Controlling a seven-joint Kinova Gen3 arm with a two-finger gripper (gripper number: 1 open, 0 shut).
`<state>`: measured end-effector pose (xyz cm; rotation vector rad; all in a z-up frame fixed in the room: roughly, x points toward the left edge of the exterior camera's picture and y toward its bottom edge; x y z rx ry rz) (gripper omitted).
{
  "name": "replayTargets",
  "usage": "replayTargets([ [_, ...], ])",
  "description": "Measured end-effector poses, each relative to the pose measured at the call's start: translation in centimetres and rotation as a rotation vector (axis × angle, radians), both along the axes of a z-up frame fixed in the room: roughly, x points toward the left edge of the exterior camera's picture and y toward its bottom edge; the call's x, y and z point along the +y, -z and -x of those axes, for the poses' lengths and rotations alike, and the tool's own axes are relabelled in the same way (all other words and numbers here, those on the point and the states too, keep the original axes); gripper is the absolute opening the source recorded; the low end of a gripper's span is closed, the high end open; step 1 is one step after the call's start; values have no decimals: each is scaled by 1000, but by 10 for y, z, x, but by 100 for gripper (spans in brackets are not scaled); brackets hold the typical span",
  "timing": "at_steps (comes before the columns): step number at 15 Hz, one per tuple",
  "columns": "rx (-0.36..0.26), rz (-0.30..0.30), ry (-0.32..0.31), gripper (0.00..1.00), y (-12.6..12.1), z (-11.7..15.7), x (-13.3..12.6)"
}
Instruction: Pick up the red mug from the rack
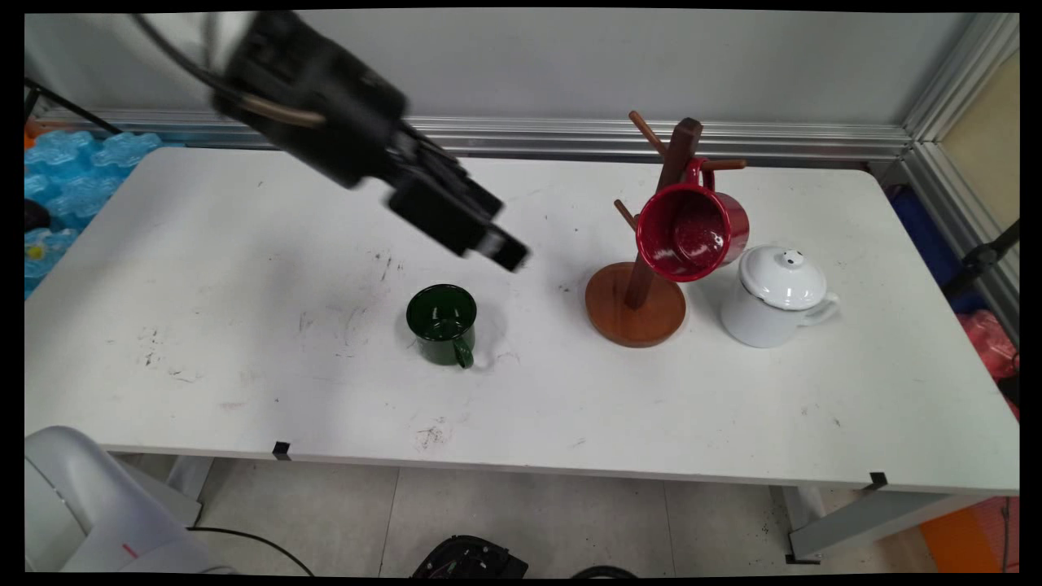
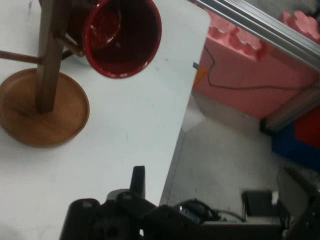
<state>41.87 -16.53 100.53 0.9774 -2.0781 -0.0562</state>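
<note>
The gripper (image 1: 501, 248) hangs in the air above the table (image 1: 244, 325), tilted down toward the right; it holds nothing, and its claw is wide open. Just below and left of its tip a green mug (image 1: 442, 324) stands upright on the table, handle toward the near edge. Further right is a wooden mug tree (image 1: 639, 301) (image 2: 47, 100) with a red mug (image 1: 690, 230) (image 2: 122, 37) hung on a peg, mouth facing the near side. Just right of the tree's base stands a white lidded pot (image 1: 773, 297).
</note>
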Motion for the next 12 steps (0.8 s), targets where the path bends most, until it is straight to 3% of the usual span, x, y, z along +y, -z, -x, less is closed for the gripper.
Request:
replayTargets([
  [7, -3, -23, -144, 100, 14, 81, -21],
  [12, -13, -30, -224, 100, 24, 123, -40],
])
